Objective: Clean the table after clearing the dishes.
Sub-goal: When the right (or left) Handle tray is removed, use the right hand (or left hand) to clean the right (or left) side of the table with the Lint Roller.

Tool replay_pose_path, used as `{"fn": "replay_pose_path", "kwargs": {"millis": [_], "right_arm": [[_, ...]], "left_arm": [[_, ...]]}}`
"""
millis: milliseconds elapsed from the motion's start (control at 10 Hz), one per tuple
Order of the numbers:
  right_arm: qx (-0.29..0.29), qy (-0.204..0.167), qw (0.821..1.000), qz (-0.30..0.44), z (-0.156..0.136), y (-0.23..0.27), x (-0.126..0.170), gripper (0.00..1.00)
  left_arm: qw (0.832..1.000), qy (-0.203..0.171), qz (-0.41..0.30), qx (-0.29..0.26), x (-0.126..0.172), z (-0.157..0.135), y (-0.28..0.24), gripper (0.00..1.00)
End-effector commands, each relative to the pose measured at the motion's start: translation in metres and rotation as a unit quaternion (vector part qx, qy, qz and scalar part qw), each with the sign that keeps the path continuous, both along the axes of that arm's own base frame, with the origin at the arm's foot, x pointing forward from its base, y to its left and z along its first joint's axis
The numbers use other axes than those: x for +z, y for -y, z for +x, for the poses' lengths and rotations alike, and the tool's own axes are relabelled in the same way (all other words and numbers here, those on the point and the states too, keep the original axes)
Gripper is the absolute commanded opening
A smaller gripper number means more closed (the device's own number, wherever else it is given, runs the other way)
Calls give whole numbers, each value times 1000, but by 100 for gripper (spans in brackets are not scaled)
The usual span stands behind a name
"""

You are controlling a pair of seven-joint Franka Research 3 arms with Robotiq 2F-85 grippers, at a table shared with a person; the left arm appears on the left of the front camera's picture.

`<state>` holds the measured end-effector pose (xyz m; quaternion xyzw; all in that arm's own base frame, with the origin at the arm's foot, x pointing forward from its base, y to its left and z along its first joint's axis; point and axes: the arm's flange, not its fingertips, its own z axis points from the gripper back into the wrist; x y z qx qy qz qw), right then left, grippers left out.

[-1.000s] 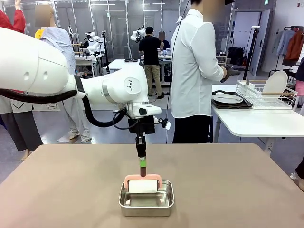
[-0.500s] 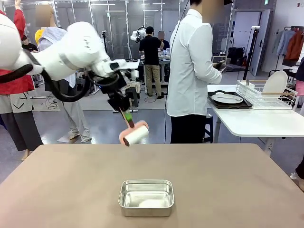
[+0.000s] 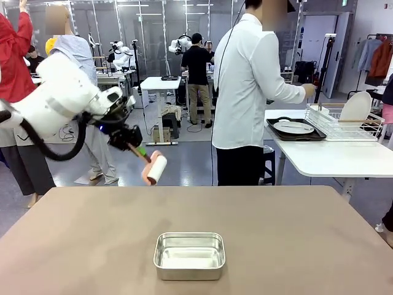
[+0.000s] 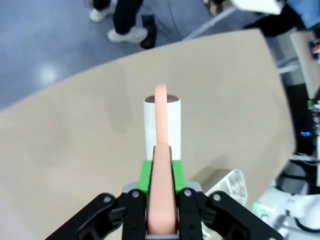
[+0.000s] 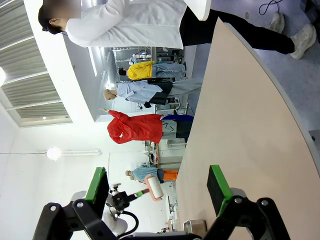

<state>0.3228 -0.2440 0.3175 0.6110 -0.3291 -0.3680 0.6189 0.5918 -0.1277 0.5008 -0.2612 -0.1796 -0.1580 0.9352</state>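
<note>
Lint roller (image 3: 154,169) now off the pan (image 3: 189,271), far left, handle clenched in left end effector (image 4: 161,175); right end effector (image 5: 159,185) released

The left arm (image 3: 61,101) extends raised, wrist apparently angled downward, with the left gripper (image 3: 139,150) clamped on a roller (image 3: 155,169). The right gripper (image 5: 157,186) holds its jaws wide apart.

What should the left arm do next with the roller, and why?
Probably lower the roller onto the table to start rolling. The left gripper is shut on its pink handle, and the white roll hangs in the air above the far left part of the tabletop, touching nothing. The steel pan sits apart, near the front.
</note>
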Motion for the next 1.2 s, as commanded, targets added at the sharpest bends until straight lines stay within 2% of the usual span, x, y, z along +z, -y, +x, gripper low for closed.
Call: {"fn": "replay_pose_path", "kwargs": {"millis": [0,300,400,500,800,900,1000,1100], "right_arm": [[5,1,1000,-3,-4,-4,3,100],[5,1,1000,-3,-4,-4,3,100],[5,1,1000,-3,-4,-4,3,100],[5,1,1000,-3,-4,-4,3,100],[5,1,1000,-3,-4,-4,3,100],[5,1,1000,-3,-4,-4,3,100],[5,1,1000,-3,-4,-4,3,100],[5,1,1000,-3,-4,-4,3,100]], "left_arm": [[998,-27,-48,21,-35,-48,-17,0],[995,-53,-61,55,-72,-53,-31,0],[993,-68,-78,50,-75,-56,-29,0],[995,-71,-51,42,-73,-53,-29,0],[995,-71,-51,42,-73,-53,-29,0],[995,-76,-56,44,-77,-54,-28,20],[985,-121,-104,58,-91,-45,-33,20],[981,-130,-119,77,-102,-41,-36,20]]}}
